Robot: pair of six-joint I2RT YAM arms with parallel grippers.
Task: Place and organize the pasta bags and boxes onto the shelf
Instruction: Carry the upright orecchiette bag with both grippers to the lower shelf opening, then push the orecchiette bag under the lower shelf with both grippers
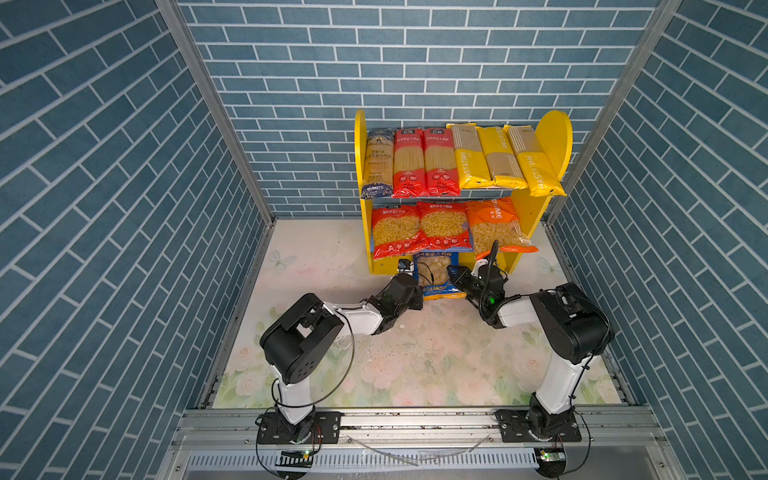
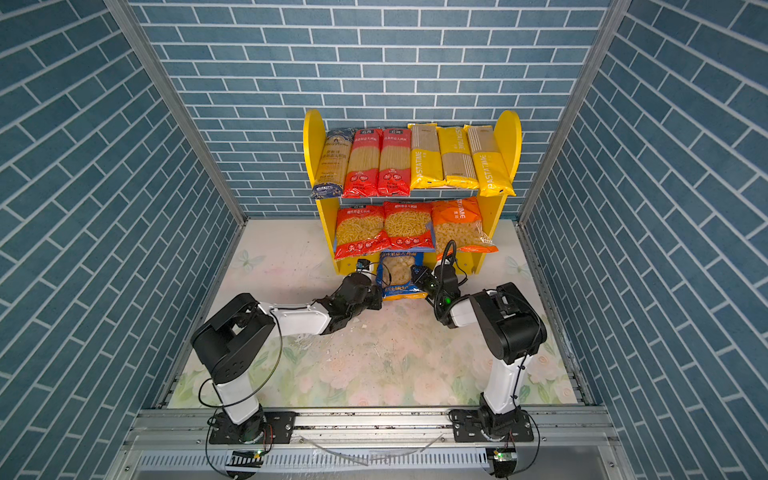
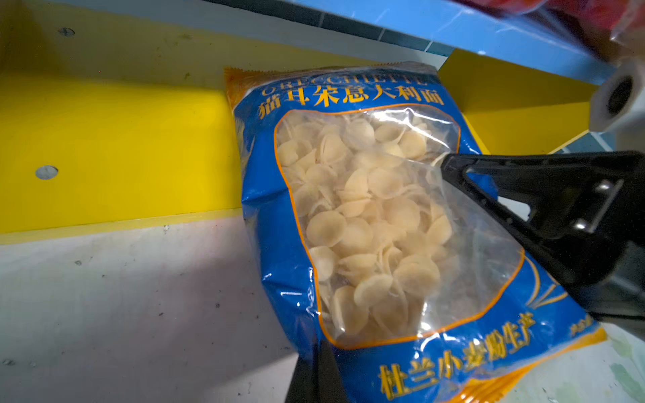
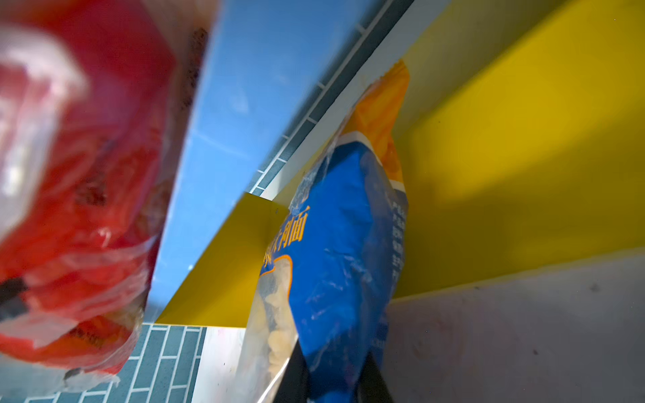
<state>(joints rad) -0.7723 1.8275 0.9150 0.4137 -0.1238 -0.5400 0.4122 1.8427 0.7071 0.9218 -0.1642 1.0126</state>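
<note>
Blue-yellow bag [image 3: 366, 216] of shell pasta is pinched from two sides: the left gripper [image 3: 316, 380] is clamped on one lower edge, and the right gripper [image 4: 335, 383] is closed on the opposite edge, film between its fingers. Beyond both jaws the bag's top leans into the gap under the blue lower board [image 3: 453, 24] of the shelf [image 1: 557, 137], over the table [image 1: 415, 353]. Above the jaws, two red bags [image 1: 399, 232] and an orange bag [image 1: 494, 226] lie on that board; six spaghetti packs [image 1: 457, 162] fill the upper tier.
</note>
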